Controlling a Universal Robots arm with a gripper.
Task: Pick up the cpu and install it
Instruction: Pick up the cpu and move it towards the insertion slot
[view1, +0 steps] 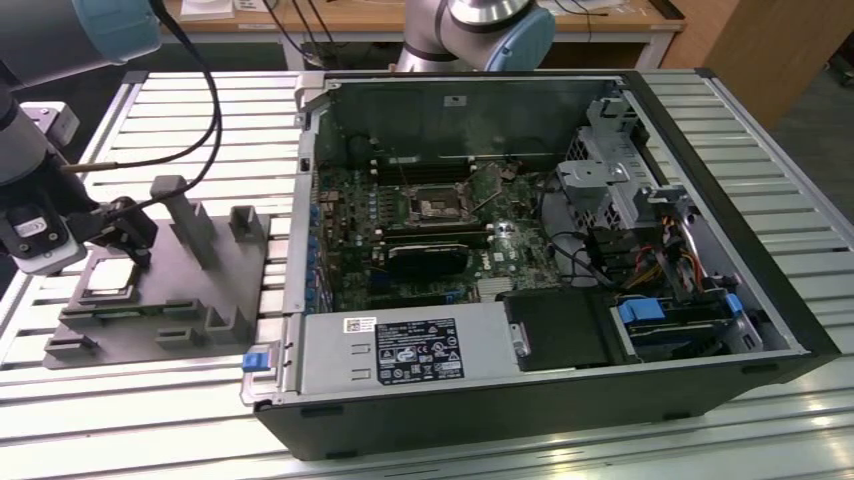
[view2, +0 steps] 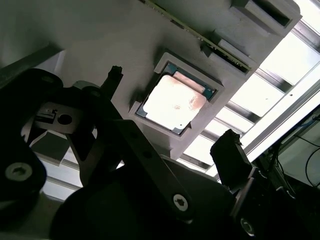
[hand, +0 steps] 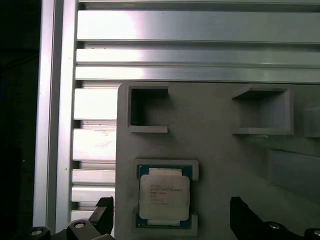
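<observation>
The cpu (view1: 110, 279) is a small square chip with a shiny silver top. It lies flat in a recess of the grey fixture block (view1: 160, 300), at the exterior view's left. My gripper (view1: 130, 248) hovers just above it and is open. In both wrist views the cpu (view2: 172, 102) (hand: 164, 196) lies between my two dark fingertips (view2: 114, 79) (hand: 101, 214), which stand wide apart and do not touch it. The motherboard socket (view1: 438, 206) sits inside the open computer case (view1: 721, 300).
The fixture block has upright posts (view1: 187, 215) and empty pockets (hand: 147, 107) close to the gripper. Everything rests on a slatted aluminium table (view1: 801, 170). A cable (view1: 200, 120) hangs from the arm. The case holds drive bays, wiring and a power supply (view1: 407, 350).
</observation>
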